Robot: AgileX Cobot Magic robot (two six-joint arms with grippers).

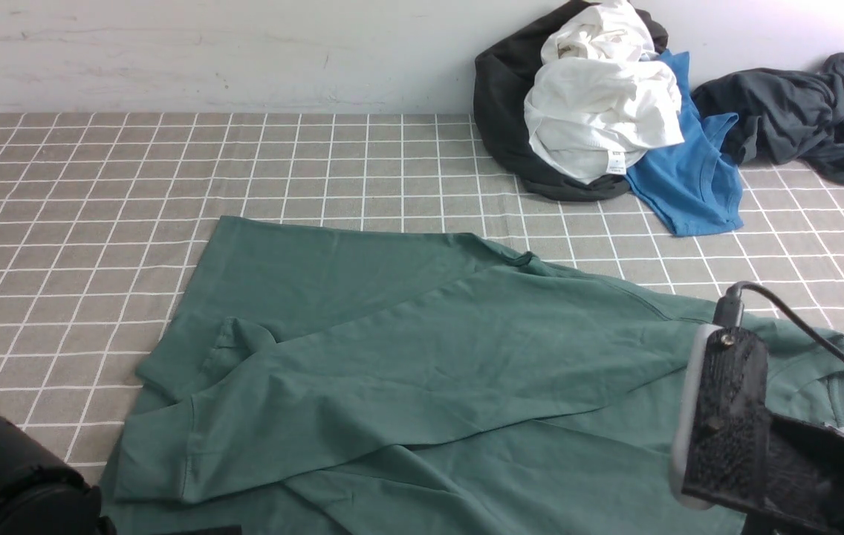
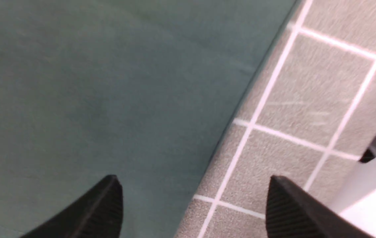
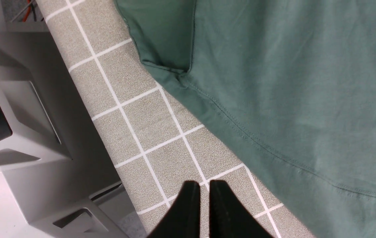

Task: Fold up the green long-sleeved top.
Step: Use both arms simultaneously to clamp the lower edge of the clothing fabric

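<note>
Sprawling across the near half of the desk (image 1: pixel 95 186), the green long-sleeved top (image 1: pixel 407 349) is lying flat, and its fabric is running off the front edge of the front view. One sleeve (image 1: pixel 362 401) is crossing the body towards the left, its cuffed end resting near the garment's left edge.

Over on the left, the left end effector (image 2: pixel 193 181) is hovering with its fingers spread wide. One is sitting over the green cloth and the other over bare covering just beside the garment's edge, gripping nothing. On the right, the right end effector (image 3: pixel 204 184) is hanging over the checks just beside the top's stitched edge. Its fingers are all but together, showing only a sliver of gap, with nothing between them.

The desk is wearing a grey-beige cover with a white grid, running back to a plain white wall (image 1: pixel 206 52). In the far right corner a heap is leaning against that wall: a black garment (image 1: pixel 504 111), a white garment (image 1: pixel 600 111) on top of it, and a bright blue tee (image 1: pixel 689 186) spilling out to the right. A dark charcoal garment (image 1: pixel 793 119) is lying just beyond. A small white label (image 1: pixel 617 162) is showing on the white garment, its print too small to read.
</note>
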